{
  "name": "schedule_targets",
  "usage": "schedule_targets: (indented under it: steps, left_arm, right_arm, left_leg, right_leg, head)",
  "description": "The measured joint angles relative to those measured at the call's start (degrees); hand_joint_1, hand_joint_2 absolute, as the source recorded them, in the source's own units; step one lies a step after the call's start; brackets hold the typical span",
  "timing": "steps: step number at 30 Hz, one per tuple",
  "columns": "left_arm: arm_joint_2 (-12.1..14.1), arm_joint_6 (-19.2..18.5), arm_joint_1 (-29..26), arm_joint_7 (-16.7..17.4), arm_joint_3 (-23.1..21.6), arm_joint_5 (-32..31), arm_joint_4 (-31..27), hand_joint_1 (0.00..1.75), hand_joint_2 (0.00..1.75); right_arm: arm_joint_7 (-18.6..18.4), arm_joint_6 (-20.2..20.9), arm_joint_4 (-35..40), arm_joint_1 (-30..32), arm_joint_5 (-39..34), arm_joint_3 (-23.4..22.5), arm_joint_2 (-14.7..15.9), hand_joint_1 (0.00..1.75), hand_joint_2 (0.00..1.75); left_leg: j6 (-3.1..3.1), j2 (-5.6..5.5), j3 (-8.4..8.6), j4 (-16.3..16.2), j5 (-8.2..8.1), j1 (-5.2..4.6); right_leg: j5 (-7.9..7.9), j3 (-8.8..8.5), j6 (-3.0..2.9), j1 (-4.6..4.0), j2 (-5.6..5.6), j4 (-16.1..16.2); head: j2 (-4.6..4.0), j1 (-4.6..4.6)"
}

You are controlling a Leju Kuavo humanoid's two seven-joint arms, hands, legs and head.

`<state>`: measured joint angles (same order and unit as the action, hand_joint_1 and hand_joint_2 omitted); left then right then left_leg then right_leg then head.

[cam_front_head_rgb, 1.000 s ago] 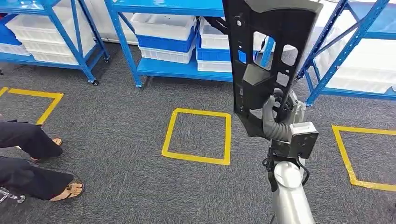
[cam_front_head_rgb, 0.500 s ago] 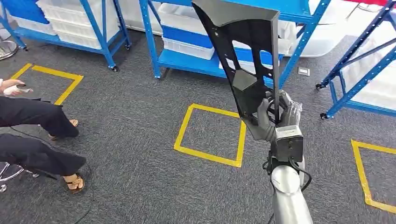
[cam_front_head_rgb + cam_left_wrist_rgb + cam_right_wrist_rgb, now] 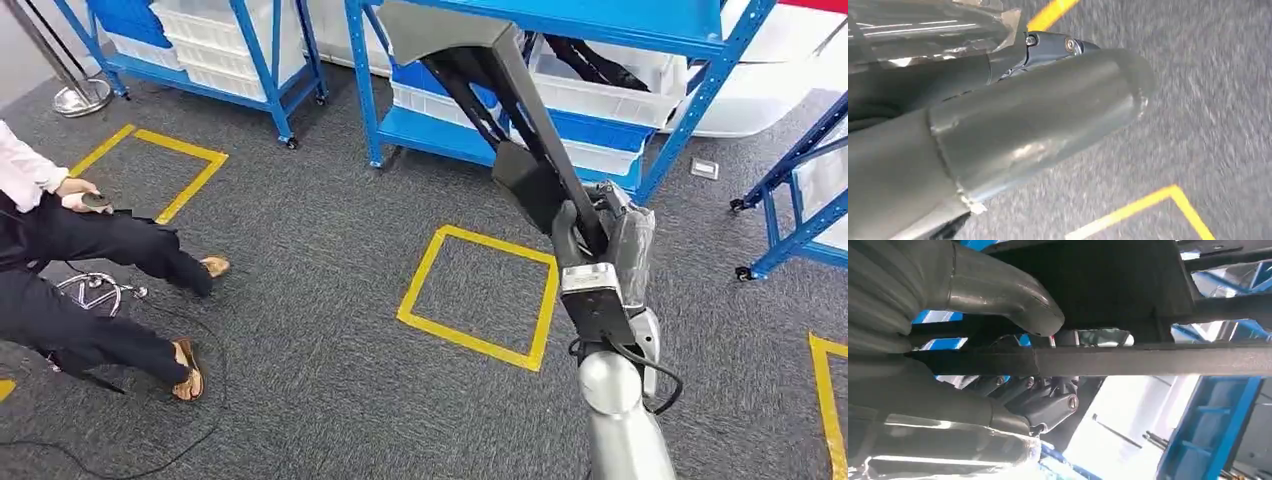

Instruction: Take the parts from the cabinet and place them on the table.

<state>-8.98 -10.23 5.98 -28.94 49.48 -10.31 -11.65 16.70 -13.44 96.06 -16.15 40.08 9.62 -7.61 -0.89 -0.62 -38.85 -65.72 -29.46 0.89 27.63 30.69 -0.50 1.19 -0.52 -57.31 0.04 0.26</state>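
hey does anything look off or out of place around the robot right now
Nothing looks spilled or broken. The black part is gripped near its lower end by the right hand and leans steeply to one side. A seated person stretches their legs across the carpet beside the yellow floor square.

Probably warehouse or workshop: blue steel racks point(image 3: 620, 25), white bins point(image 3: 590, 85), yellow floor-tape squares point(image 3: 480, 300).

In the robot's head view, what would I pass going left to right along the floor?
Seated person → yellow tape square → right hand holding the black part → yellow tape corner.
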Motion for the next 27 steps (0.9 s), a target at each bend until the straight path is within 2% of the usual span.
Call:
schedule_targets:
  steps: [1, 2, 3, 4, 5, 6, 7, 8, 9, 11, 12, 13, 14, 15, 16, 17, 18, 19, 20, 21, 22, 23, 24, 26, 27]
  left_arm:
    - [-0.26, 0.0, 0.34, 0.0, -0.06, -0.39, 0.0, 0.0, 0.0]
    - [-0.42, -0.02, 0.53, 0.0, -0.09, -0.5, 0.0, 0.0, 0.0]
    - [-0.53, -0.04, 0.64, 0.0, -0.11, -0.55, 0.0, 0.0, 0.0]
    - [-0.59, -0.48, 0.74, 0.17, -0.13, -0.78, 0.0, 0.0, 0.0]
    - [-0.66, -0.83, 0.8, 0.7, -0.15, -1.16, 0.0, 0.0, 0.0]
    - [-0.72, -1.18, 0.91, 1.14, -0.28, -1.67, 0.0, 0.0, 0.0]
    - [-1.01, -1.51, 1.15, 1.51, -0.66, -2.23, -0.02, 0.0, 0.0]
    - [-1.27, -2.1, 1.57, 1.4, -0.98, -2.98, -0.04, 0.0, 0.0]
    - [-1.57, -2.34, 2.05, 0.75, -1.42, -4.12, -0.09, 0.0, 0.0]
    - [-2.47, -2.03, 2.46, -0.92, -3.0, -6.76, -0.15, 0.0, 0.0]
    - [-2.91, -1.48, 2.69, -1.2, -3.81, -7.72, -0.15, 0.0, 0.0]
    - [-3.3, -0.54, 2.85, -0.56, -4.59, -8.79, -0.15, 0.0, 0.0]
    - [-3.69, 0.6, 3.09, 0.65, -5.39, -9.98, -0.17, 0.0, 0.0]
    - [-3.84, 1.16, 3.3, 1.36, -6.25, -11.0, -0.17, 0.0, 0.0]
    - [-4.02, 1.44, 3.31, 1.68, -7.08, -11.43, -0.17, 0.0, 0.0]
    - [-4.33, 1.57, 3.27, 1.68, -7.67, -11.59, -0.17, 0.0, 0.0]
    - [-4.44, 1.68, 3.17, 1.71, -8.08, -11.78, -0.15, 0.0, 0.0]
    - [-4.48, 1.73, 3.04, 1.71, -8.39, -11.87, -0.15, 0.0, 0.0]
    - [-4.57, 1.73, 3.01, 1.71, -8.76, -11.87, -0.15, 0.0, 0.0]
    - [-4.66, 1.73, 3.02, 1.7, -9.11, -11.87, -0.17, 0.0, 0.0]
    - [-4.72, 1.73, 3.04, 1.7, -9.38, -11.89, -0.17, 0.0, 0.0]
    - [-4.66, 1.73, 3.05, 1.7, -9.53, -11.91, -0.17, 0.0, 0.0]
    - [-4.72, 1.73, 3.1, 1.71, -9.55, -11.91, -0.17, 0.0, 0.0]
    - [-4.72, 1.73, 2.85, 1.7, -9.62, -11.91, -0.17, 0.0, 0.0]
    - [-4.72, 1.73, 2.71, 1.7, -9.62, -11.91, -0.17, 0.0, 0.0]
  right_arm:
    - [-0.37, -0.22, 0.0, -0.07, 0.79, -0.04, 0.0, 1.75, 1.75]
    - [-0.5, -0.35, 0.0, -0.11, 1.08, -0.04, 0.0, 1.75, 1.75]
    - [-0.53, -0.42, 0.0, -0.13, 1.3, -0.04, 0.0, 1.75, 1.75]
    - [-0.7, -0.42, 0.0, -0.15, 1.45, -0.04, 0.0, 1.75, 1.75]
    - [-0.83, -0.42, 0.0, -0.27, 1.52, -0.07, 0.0, 1.75, 1.75]
    - [-1.18, -0.42, 0.0, -0.49, 1.71, -0.07, 0.0, 1.75, 1.75]
    - [-1.64, -0.39, 0.07, -0.79, 1.97, -0.09, 0.02, 1.75, 1.75]
    - [-2.17, -0.39, 0.22, -1.07, 2.48, -0.22, 0.11, 1.75, 1.75]
    - [-2.71, -0.39, 0.48, -1.29, 2.95, -0.39, 0.31, 1.75, 1.75]
    - [-3.37, -0.35, 0.7, -1.72, 3.59, -0.63, 0.57, 1.75, 1.75]
    - [-3.54, -0.31, 0.81, -2.04, 3.77, -0.74, 0.66, 1.75, 1.75]
    - [-3.67, -0.2, 0.9, -2.34, 3.81, -0.81, 0.79, 1.75, 1.75]
    - [-3.74, -0.13, 0.9, -2.75, 3.83, -0.83, 0.87, 1.75, 1.75]
    - [-3.78, -0.11, 0.9, -3.22, 3.85, -0.9, 1.05, 1.75, 1.75]
    - [-3.94, -0.04, 0.9, -3.44, 3.92, -0.92, 1.22, 1.75, 1.75]
    - [-4.0, 0.02, 0.87, -3.5, 4.01, -0.94, 1.36, 1.75, 1.75]
    - [-4.11, 0.04, 0.85, -3.5, 4.07, -0.96, 1.53, 1.75, 1.75]
    - [-4.22, 0.09, 0.83, -3.51, 4.14, -0.98, 1.6, 1.75, 1.75]
    - [-4.28, 0.13, 0.83, -3.63, 4.14, -0.98, 1.64, 1.75, 1.75]
    - [-4.29, 0.17, 0.83, -3.8, 4.16, -0.98, 1.66, 1.75, 1.75]
    - [-4.29, 0.2, 0.83, -3.93, 4.18, -0.96, 1.66, 1.75, 1.75]
    - [-4.29, 0.2, 0.79, -4.04, 4.18, -0.98, 1.75, 1.75, 1.75]
    - [-4.29, 0.22, 0.74, -4.09, 4.18, -1.01, 1.84, 1.75, 1.75]
    - [-4.37, 0.31, 0.72, -4.11, 4.23, -1.03, 1.86, 1.75, 1.75]
    - [-4.42, 0.39, 0.72, -4.13, 4.22, -1.09, 1.92, 1.75, 1.75]
  left_leg:
    - [-0.19, 0.21, -2.29, -4.97, -2.05, 0.1]
    - [-0.37, 0.24, -4.17, -8.92, -3.26, 0.19]
    - [-0.42, 0.31, -4.65, -9.94, -3.03, 0.27]
    - [-0.43, 0.5, -3.86, -8.29, -1.58, 0.32]
    - [-0.41, 0.8, -1.94, -4.48, 0.67, 0.33]
    - [-0.27, 1.65, 0.56, 0.33, 3.0, 0.32]
    - [0.06, 3.43, 2.93, 4.79, 4.79, 0.25]
    - [0.21, 5.77, 3.98, 6.97, 4.29, -0.56]
    - [0.81, 5.05, 3.64, 7.08, 4.21, -0.55]
    - [1.35, 3.73, 3.23, 7.15, 4.33, -0.9]
    - [1.84, 3.03, 3.28, 7.58, 4.63, -0.8]
    - [2.39, 2.47, 3.61, 8.02, 4.99, -0.37]
    - [2.89, 1.96, 3.58, 8.18, 5.22, -0.34]
    - [3.07, 1.37, 3.49, 8.18, 5.28, -0.31]
    - [3.12, 0.57, 3.43, 8.17, 5.32, -0.28]
    - [3.13, -0.14, 3.38, 8.14, 5.33, -0.29]
    - [3.12, -0.89, 3.38, 8.12, 5.34, -0.29]
    - [3.09, -1.62, 3.41, 8.1, 5.35, -0.26]
    - [3.04, -2.37, 3.44, 8.05, 5.38, -0.18]
    - [2.93, -3.17, 3.49, 7.92, 5.39, -0.06]
    - [2.75, -3.77, 3.46, 7.74, 5.36, 0.08]
    - [2.28, -4.26, 3.07, 7.51, 5.34, -0.11]
    - [1.93, -4.85, 2.74, 7.24, 5.37, -0.22]
    - [1.25, -5.45, 2.3, 7.53, 5.82, -0.18]
    - [0.96, -5.88, 2.18, 7.62, 6.0, -0.06]
  right_leg:
    - [0.02, 0.02, -0.03, -0.21, -0.61, 0.0]
    - [0.09, 0.04, -0.14, -0.35, -1.19, -0.02]
    - [0.11, 0.0, -0.15, -0.45, -1.69, -0.02]
    - [0.19, -0.05, -0.23, -0.46, -2.17, -0.04]
    - [0.26, -0.11, -0.3, -0.46, -2.6, -0.07]
    - [0.33, -0.23, -0.3, -0.47, -2.93, -0.09]
    - [0.47, -0.36, -0.12, -0.58, -3.29, -0.12]
    - [0.75, -0.15, 0.32, -1.44, -3.64, -0.38]
    - [0.79, -0.01, 0.49, -1.51, -4.12, -0.24]
    - [0.77, -0.08, 0.6, -1.63, -5.66, -0.05]
    - [0.98, -0.4, 0.97, -1.93, -6.31, -0.14]
    - [1.79, 0.41, 1.31, -1.42, -4.66, -1.0]
    - [3.17, 1.16, 1.01, -1.32, -2.21, -3.25]
    - [5.2, 3.26, 0.67, -1.09, -0.45, -7.83]
    - [7.14, 5.7, 0.54, -0.97, 0.07, -12.93]
    - [8.44, 7.75, 0.66, -0.95, 0.24, -17.2]
    - [8.69, 9.01, 1.0, -0.88, 0.29, -19.4]
    - [7.87, 8.91, 1.46, -0.72, 0.29, -18.65]
    - [5.97, 7.47, 2.13, -0.44, 0.32, -15.12]
    - [3.3, 4.98, 2.92, -0.02, 0.61, -9.37]
    - [1.18, 2.83, 3.49, 0.46, 1.57, -4.44]
    - [0.53, 1.85, 3.81, 0.98, 4.13, -1.46]
    - [0.24, 1.76, 3.32, 0.39, 3.9, -1.4]
    - [0.09, 2.17, 2.98, 0.04, 3.1, -1.77]
    - [-0.06, 2.04, 2.69, 0.17, 2.53, -1.79]
  head:
    - [0.0, -0.02]
    - [0.0, -0.04]
    - [0.0, -0.02]
    - [0.0, -0.02]
    - [0.0, -0.07]
    - [0.0, -0.07]
    - [0.0, -0.07]
    - [0.0, -0.13]
    - [0.0, -0.03]
    - [0.0, 0.0]
    - [0.0, -0.02]
    - [0.0, -0.02]
    - [0.0, 0.07]
    - [0.0, 0.24]
    - [0.0, 0.44]
    - [0.0, 0.44]
    - [0.0, 0.44]
    - [0.0, 0.44]
    - [0.0, 0.44]
    - [0.0, 0.44]
    - [0.0, 0.44]
    - [0.0, 0.74]
    - [0.0, 0.81]
    - [0.0, 0.66]
    - [0.0, 0.66]
